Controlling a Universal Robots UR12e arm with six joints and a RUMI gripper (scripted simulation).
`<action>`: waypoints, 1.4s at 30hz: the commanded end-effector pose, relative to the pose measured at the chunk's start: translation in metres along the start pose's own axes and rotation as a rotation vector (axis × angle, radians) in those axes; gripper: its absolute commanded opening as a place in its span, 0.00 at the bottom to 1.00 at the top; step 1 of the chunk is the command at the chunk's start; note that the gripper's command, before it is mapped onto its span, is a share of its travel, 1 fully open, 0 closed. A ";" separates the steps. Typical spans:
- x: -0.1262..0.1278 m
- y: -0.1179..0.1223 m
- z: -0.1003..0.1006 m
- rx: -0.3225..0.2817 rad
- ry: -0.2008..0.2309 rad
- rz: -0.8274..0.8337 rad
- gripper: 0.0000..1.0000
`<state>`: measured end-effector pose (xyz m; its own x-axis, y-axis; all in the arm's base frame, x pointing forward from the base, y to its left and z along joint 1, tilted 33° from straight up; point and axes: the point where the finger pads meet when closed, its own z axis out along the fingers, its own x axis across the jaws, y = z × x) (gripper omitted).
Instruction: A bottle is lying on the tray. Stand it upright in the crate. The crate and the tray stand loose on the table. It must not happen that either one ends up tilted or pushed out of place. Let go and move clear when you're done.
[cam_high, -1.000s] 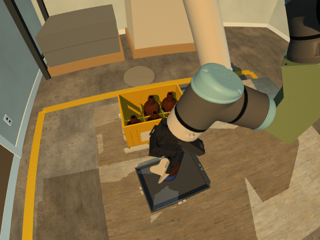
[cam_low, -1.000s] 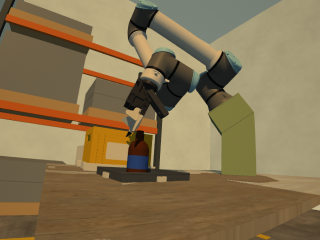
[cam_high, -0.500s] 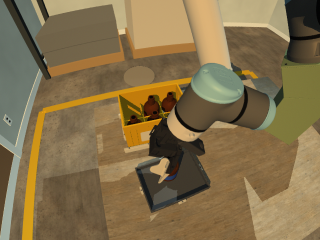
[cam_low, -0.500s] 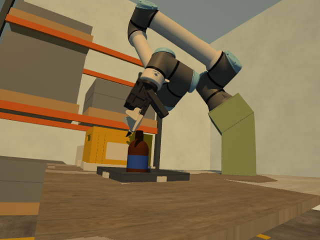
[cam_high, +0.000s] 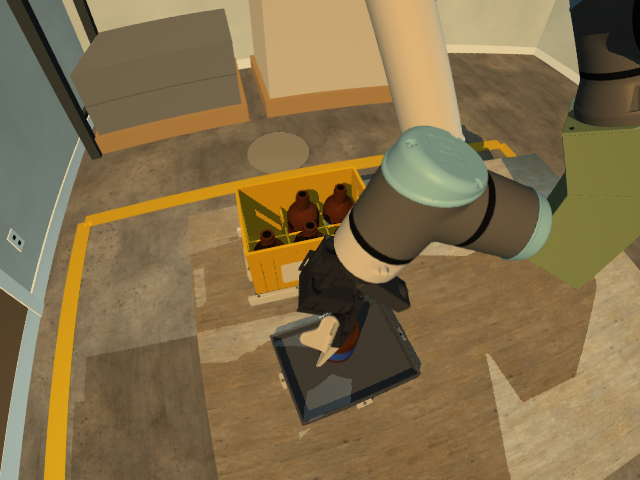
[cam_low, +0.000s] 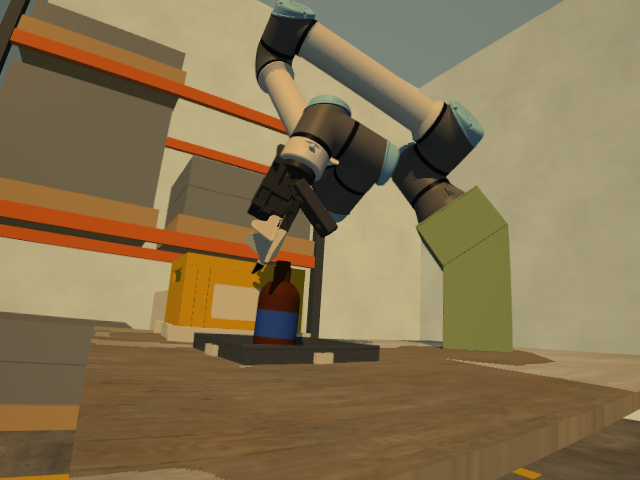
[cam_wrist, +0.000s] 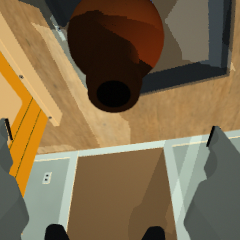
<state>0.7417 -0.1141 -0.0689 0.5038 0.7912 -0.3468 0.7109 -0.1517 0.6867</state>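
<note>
Shelving (cam_low: 77, 87) backs upright bottle (cam_low: 277, 310); wrist shows its mouth (cam_wrist: 113, 94).

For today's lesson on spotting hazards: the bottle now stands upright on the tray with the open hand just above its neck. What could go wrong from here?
1. The hand hangs tilted and beside the neck of the bottle, not around it; closing now might miss or tip the bottle.
2. The tray stands loose, so a nudge could slide it.
3. The crate already holds four bottles; lowering into a taken cell could cause a collision.
</note>
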 end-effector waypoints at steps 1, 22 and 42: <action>0.000 0.000 0.000 -0.001 0.000 0.000 1.00; 0.000 0.001 -0.001 -0.001 0.000 0.000 1.00; 0.000 0.006 -0.017 -0.001 0.000 0.000 1.00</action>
<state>0.7389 -0.1077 -0.0583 0.5037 0.7912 -0.3468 0.7109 -0.1516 0.6867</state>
